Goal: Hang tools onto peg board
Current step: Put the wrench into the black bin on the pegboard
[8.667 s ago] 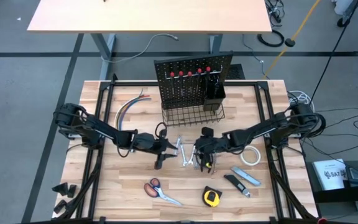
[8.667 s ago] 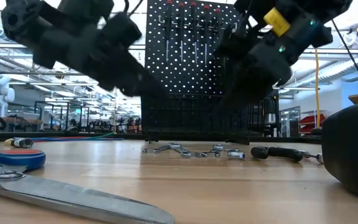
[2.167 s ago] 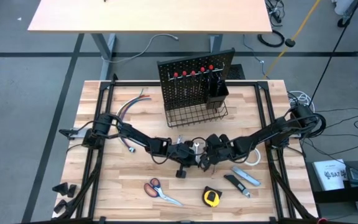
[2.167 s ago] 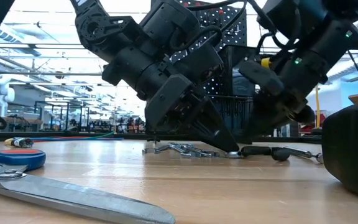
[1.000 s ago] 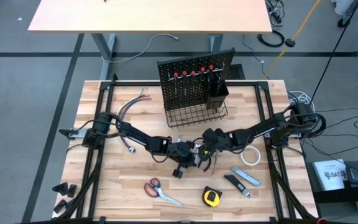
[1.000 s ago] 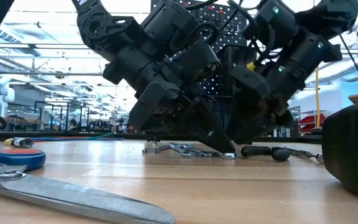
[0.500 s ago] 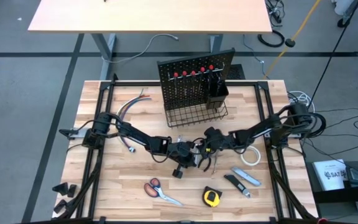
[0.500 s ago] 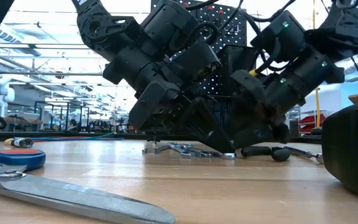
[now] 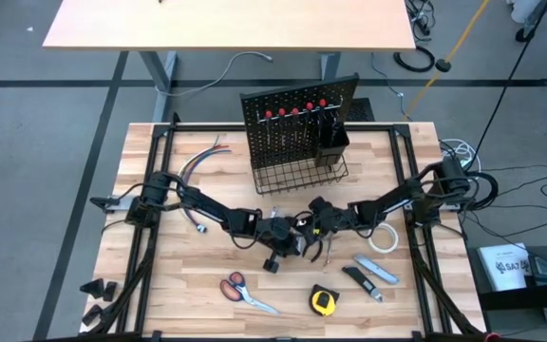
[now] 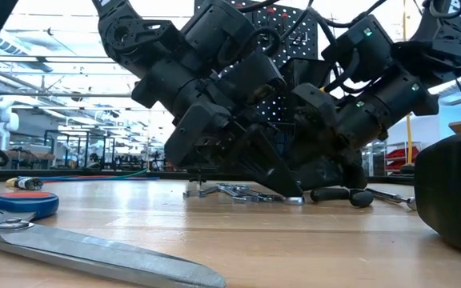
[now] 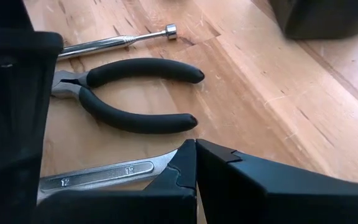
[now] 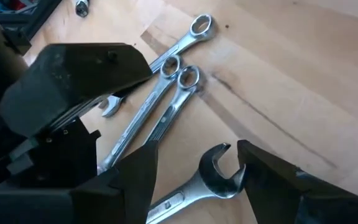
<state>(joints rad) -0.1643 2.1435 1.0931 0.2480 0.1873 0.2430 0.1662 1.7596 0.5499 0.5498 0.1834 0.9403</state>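
The left gripper (image 11: 196, 180) is clamped shut on one end of a silver wrench (image 11: 98, 177). The wrench's long axis runs straight across to the right gripper (image 12: 197, 168), whose spread fingers flank its open-jaw end, not yet closed.

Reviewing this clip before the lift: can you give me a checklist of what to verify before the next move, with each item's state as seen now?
1. Left gripper fingers shut on the wrench at the table: ok, pressed together over its shank.
2. Right gripper open: ok, fingers spread either side of the same wrench's open end.
3. Right fingers touching that wrench: cannot tell.
4. The two grippers clear of each other: not ok, crowded together at the table's middle in the high view.
5. Pliers out of the left grip: ok, lying apart on the wood.
6. Peg board upright: ok.
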